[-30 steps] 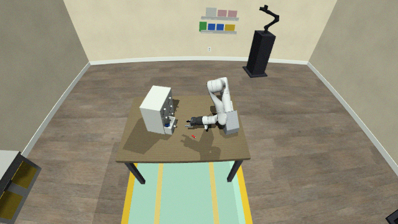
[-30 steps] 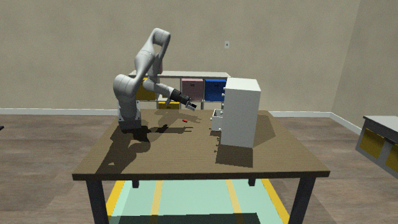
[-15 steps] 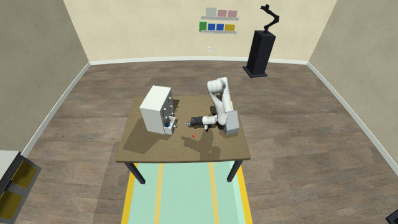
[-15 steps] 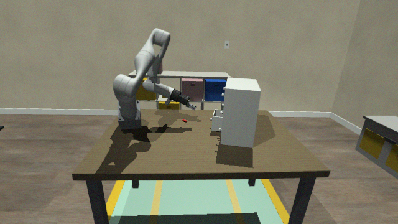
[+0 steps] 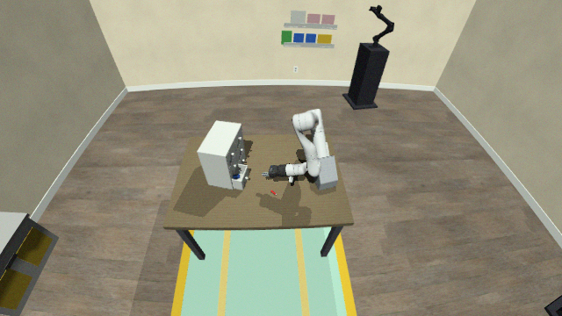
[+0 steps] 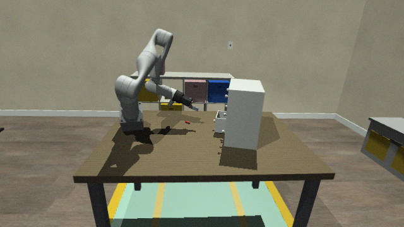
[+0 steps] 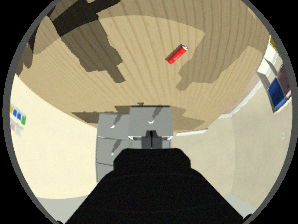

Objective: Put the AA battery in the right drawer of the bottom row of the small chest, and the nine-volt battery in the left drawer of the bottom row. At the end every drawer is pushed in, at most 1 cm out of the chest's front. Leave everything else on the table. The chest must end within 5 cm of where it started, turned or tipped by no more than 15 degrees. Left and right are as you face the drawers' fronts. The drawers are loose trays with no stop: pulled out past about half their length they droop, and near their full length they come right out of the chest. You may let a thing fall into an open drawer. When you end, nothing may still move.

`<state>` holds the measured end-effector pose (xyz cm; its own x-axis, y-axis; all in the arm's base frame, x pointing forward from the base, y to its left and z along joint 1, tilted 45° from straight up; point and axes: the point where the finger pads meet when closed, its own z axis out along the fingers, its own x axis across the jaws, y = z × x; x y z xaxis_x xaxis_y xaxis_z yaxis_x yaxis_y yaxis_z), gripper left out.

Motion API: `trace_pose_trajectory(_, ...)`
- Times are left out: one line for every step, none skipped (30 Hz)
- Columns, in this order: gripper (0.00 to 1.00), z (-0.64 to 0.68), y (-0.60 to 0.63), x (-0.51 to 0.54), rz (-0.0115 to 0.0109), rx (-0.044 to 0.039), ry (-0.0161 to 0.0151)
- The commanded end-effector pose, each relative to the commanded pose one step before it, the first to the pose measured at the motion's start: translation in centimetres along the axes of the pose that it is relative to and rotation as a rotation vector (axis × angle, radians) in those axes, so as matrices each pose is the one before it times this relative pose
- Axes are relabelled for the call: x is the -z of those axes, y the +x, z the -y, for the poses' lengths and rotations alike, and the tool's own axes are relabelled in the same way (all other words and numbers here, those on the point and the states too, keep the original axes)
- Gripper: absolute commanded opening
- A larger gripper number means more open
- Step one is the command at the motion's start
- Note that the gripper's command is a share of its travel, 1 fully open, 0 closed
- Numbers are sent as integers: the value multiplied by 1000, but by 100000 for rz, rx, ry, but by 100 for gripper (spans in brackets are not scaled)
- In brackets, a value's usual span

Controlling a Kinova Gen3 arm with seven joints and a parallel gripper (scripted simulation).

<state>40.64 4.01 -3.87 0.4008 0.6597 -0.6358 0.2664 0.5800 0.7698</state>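
Note:
The white chest (image 5: 217, 154) (image 6: 244, 113) stands on the left part of the table, its drawer fronts facing the arm. One bottom-row drawer (image 5: 241, 180) (image 6: 219, 121), the left one as I face the fronts, is pulled out, and a blue thing (image 5: 235, 176) lies in it. A small red cylinder, the AA battery (image 5: 273, 192) (image 6: 187, 122) (image 7: 176, 54), lies on the table between the chest and the arm. My gripper (image 5: 263, 174) (image 6: 197, 109) (image 7: 151, 136) is shut and empty. It hangs low over the table, pointing at the chest, beside and a little above the red battery.
The arm's grey base block (image 5: 327, 173) (image 6: 130, 121) stands near the table's right edge in the top view. The other drawers of the chest look pushed in. A shelf unit with coloured bins (image 6: 196, 89) stands on the floor behind the table.

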Motion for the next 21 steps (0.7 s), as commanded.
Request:
trace_pose_trajectory(0,-3,14,-133,8,-116,-78)
trace_pose_trajectory(0,0,0,0,0,0,0)
trace_pose_trajectory(0,0,0,0,0,0,0)
trace_pose_trajectory(0,57,0,-116,0,0,0)
trace_pose_trajectory(0,75,-1,-151,-1,1,0)
trace_pose_trajectory(0,93,1,-188,1,-1,0)
trace_pose_trajectory(0,112,0,-224,-1,1,0)
trace_pose_trajectory(0,129,0,-260,1,-1,0)
trace_pose_trajectory(0,146,0,-294,0,1,0)
trace_pose_trajectory(0,162,0,-326,0,0,0)
trace_pose_trajectory(0,176,0,-355,0,-1,0)
trace_pose_trajectory(0,189,0,-380,0,0,0)
trace_pose_trajectory(0,199,0,-401,0,0,0)
trace_pose_trajectory(0,207,0,-417,0,0,0)
trace_pose_trajectory(0,213,0,-429,0,0,0)
trace_pose_trajectory(0,216,0,-435,0,0,0)
trace_pose_trajectory(0,217,0,-437,0,0,0)
trace_pose_trajectory(0,215,0,-433,0,0,0)
trace_pose_trajectory(0,0,0,0,0,0,0)
trace_pose_trajectory(0,0,0,0,0,0,0)
trace_pose_trajectory(0,211,0,-424,0,0,0)
